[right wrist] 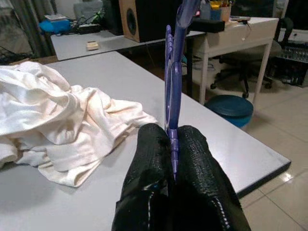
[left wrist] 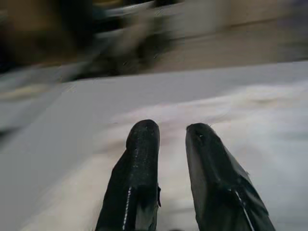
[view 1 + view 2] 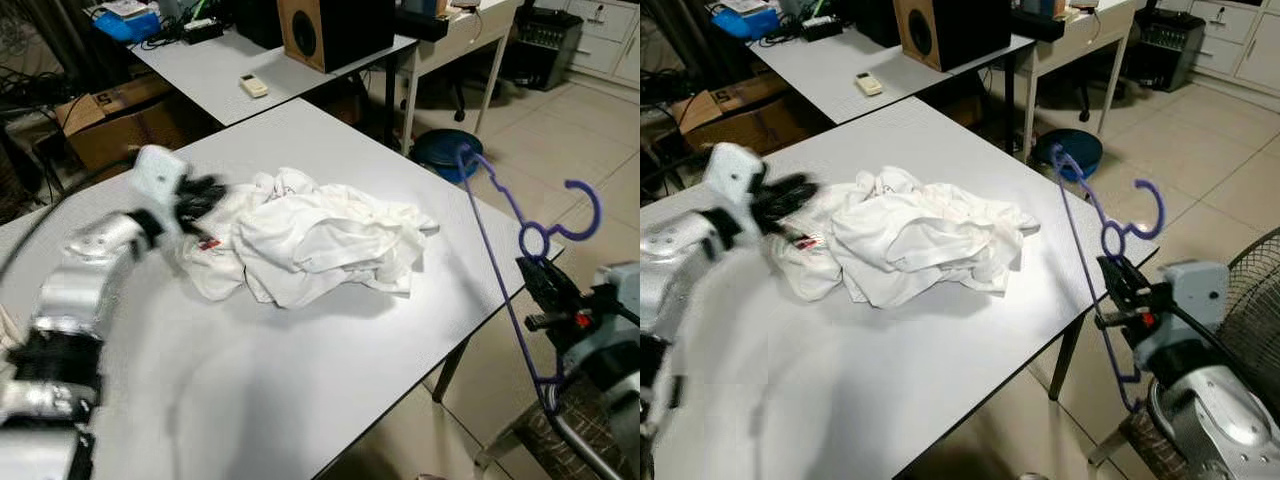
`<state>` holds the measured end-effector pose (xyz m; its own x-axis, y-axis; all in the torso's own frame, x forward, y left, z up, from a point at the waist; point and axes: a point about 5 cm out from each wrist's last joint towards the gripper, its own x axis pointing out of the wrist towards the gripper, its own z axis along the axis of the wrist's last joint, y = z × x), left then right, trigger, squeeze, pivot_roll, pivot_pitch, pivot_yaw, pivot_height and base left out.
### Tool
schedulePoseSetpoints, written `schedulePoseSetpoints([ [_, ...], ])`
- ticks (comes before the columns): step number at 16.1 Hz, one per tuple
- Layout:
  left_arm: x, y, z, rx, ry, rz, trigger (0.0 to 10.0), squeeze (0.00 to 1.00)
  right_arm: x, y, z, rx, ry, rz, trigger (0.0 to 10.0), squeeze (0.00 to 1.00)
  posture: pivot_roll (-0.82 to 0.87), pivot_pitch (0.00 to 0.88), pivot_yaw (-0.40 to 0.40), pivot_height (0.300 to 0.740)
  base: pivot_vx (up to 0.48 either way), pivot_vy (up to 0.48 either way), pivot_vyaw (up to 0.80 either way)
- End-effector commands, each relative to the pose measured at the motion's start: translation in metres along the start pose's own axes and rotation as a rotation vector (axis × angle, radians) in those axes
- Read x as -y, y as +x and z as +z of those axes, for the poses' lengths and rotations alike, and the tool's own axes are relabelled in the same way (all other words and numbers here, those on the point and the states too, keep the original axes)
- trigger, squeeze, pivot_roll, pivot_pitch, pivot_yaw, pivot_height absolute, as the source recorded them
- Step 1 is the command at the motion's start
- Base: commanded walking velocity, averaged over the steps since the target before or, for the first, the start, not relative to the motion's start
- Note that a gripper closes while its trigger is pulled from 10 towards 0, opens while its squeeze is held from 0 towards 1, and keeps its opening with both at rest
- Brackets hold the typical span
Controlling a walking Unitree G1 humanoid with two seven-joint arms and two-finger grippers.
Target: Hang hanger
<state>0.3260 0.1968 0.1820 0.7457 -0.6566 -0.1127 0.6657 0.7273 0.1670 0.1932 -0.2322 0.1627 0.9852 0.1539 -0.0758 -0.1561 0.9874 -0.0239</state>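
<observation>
Blurring across the left wrist view, the background beyond the grey rectangular table (image 3: pixel 300 400) is impossible to make out, and the left arm itself is smeared in the head views. The thin purple plastic hanger (image 3: pixel 500 215) is partly cut off: its lower bar is disappearing behind the right gripper (image 3: pixel 535 275) and the arm, and in the right wrist view its upper part is running out of frame.

The hanger is standing nearly upright off the table's right edge, above the tiled floor, its hook curling at the top. The right gripper's two black textured fingers (image 1: pixel 154 163) are pressing together on the hanger's thin bar, clamping it edge-on between them.

The left gripper (image 2: pixel 166 139) is hovering at the left edge of the crumpled white cloth garment (image 3: pixel 310 240), which is lying in a soft, wrinkled heap near the table's middle. Its two black fingers are standing slightly apart with nothing between them, pale fabric showing below.

Beyond the table's far side, a wooden-fronted black speaker box (image 3: pixel 325 30) is sitting on another grey table, with a small white remote control (image 3: pixel 253 86) lying beside it.
</observation>
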Motion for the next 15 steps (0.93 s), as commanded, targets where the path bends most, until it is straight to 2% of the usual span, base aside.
schedulePoseSetpoints([
  [1, 0.015, 0.002, -0.011, -0.064, -0.038, -0.104, 10.0, 1.0, 0.002, -0.002, 0.003, 0.003, 0.001, -0.006, 10.0, 0.0, -0.23, 0.031, 0.126, 0.74, 0.0, 0.0, 0.0],
  [3, 0.031, 0.005, -0.038, -0.197, -0.032, -0.121, 10.0, 0.98, -0.001, -0.004, 0.003, 0.0, 0.007, 0.005, 10.0, 0.0, -0.24, 0.036, 0.13, 0.74, 0.0, 0.0, 0.0],
  [4, 0.035, 0.006, -0.046, -0.232, -0.042, -0.11, 10.0, 0.0, -0.003, -0.005, 0.003, -0.004, 0.005, 0.012, 10.0, 0.0, -0.24, 0.039, 0.13, 0.74, 0.0, 0.0, 0.0],
  [6, 0.043, 0.005, -0.051, -0.269, -0.038, -0.095, 10.0, 0.0, -0.005, -0.005, 0.003, -0.007, 0.006, 0.022, 10.0, 0.0, -0.24, 0.039, 0.13, 0.74, 0.0, 0.0, 0.0],
  [10, 0.055, 0.01, -0.054, -0.271, -0.064, -0.076, 10.0, 0.0, -0.01, -0.004, 0.003, -0.013, 0.005, 0.039, 10.0, 0.0, -0.24, 0.051, 0.124, 0.74, 0.0, 0.0, 0.0],
  [13, 0.055, 0.009, -0.058, -0.32, 0.052, -0.049, 10.0, 0.0, -0.01, -0.003, 0.003, -0.011, 0.002, 0.042, 10.0, 0.0, -0.24, 0.048, 0.123, 0.74, 0.0, 0.0, 0.0],
  [14, 0.054, 0.009, -0.058, -0.324, 0.066, -0.041, 10.0, 0.0, -0.01, -0.003, 0.004, -0.01, 0.001, 0.042, 10.0, 0.0, -0.24, 0.048, 0.125, 0.74, 0.0, 0.0, 0.0],
  [15, 0.053, 0.01, -0.058, -0.33, 0.107, -0.029, 7.2, 0.0, -0.01, -0.002, 0.004, -0.008, 0.0, 0.043, 10.0, 0.0, -0.24, 0.047, 0.124, 0.74, 0.0, 0.0, 0.0],
])
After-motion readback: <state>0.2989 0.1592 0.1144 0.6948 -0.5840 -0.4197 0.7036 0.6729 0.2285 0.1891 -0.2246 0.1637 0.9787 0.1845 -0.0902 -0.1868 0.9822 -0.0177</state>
